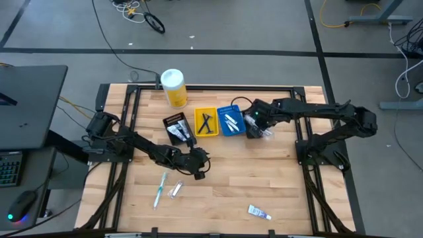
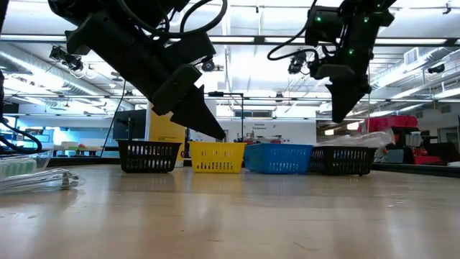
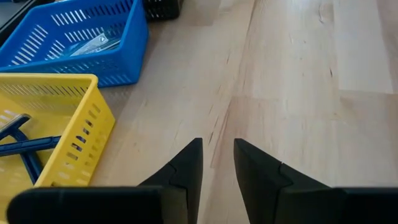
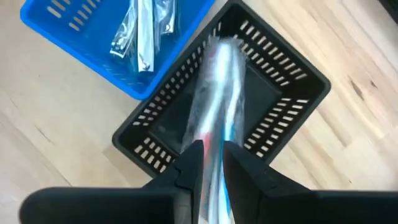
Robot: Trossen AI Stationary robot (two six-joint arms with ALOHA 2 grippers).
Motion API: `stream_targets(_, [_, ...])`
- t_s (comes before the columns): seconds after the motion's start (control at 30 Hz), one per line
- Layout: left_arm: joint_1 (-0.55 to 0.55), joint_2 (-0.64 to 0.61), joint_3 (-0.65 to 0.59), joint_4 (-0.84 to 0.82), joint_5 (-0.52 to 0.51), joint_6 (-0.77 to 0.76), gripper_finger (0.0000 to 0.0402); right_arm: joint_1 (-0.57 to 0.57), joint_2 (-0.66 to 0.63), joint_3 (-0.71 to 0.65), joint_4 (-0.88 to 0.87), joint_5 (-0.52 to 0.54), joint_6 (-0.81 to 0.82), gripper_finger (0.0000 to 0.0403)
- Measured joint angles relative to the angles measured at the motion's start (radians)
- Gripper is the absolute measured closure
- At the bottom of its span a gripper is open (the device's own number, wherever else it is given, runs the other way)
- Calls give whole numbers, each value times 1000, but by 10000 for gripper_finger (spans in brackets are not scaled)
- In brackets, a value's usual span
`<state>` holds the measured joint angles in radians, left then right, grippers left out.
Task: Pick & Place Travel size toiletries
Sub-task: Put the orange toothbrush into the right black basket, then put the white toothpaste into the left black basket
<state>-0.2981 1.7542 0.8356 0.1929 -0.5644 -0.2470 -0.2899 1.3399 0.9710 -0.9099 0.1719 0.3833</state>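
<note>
1. Wooden table (image 1: 264, 178), high view: at twelve o'clock a row of black bin (image 1: 176, 127), yellow bin (image 1: 206, 122), blue bin (image 1: 230, 119); toothbrush (image 1: 159, 190), wrapped item (image 1: 176, 190) and tube (image 1: 259, 212) lie unsorted toward six.
2. Low view: fourth, black bin (image 2: 343, 160) at three o'clock.
3. Left wrist view: left gripper (image 3: 217, 163) slightly parted, empty, above bare wood.
4. Right wrist view: right gripper (image 4: 213, 158) is empty, slightly parted above wrapped toothbrushes in that bin; most sorted.

A: What kind of place is this?

B: It looks like a robotics lab in a big open hall. The wooden table (image 1: 218, 178) stands on a grey floor (image 1: 264, 26) with loose cables (image 1: 142, 16).

A: What else shows it?

B: Beside the table's left edge there is a desk with a keyboard (image 1: 8, 170) and a mouse (image 1: 23, 201). Behind the table, the low view shows long ceiling lights (image 2: 251, 44) and far workbenches.
</note>
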Motion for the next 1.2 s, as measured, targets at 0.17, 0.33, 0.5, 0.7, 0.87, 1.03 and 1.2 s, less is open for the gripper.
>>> stream_targets(0.17, [0, 0, 0, 0, 0, 0, 303, 4, 0, 0, -25, -18, -28, 332])
stream_targets(0.33, [0, 0, 0, 0, 0, 0, 303, 4, 0, 0, -10, -18, -63, 331])
stream_targets(0.5, [0, 0, 0, 0, 0, 0, 303, 28, 0, 0, 144, -33, -72, 331])
stream_targets(0.7, [0, -9, 0, -3, 1, -51, 298, 133, 0, 0, 380, -230, -200, 331])
stream_targets(0.87, [-4, -10, 0, -2, -14, -11, 287, 305, 0, -1, 377, -279, -217, 331])
stream_targets(1.03, [-4, -10, 0, -8, -11, -7, 283, 529, 0, -59, 388, -325, -89, 331])
stream_targets(1.2, [-3, -10, 0, -8, -7, -10, 283, 703, 9, -142, 473, -329, 99, 331])
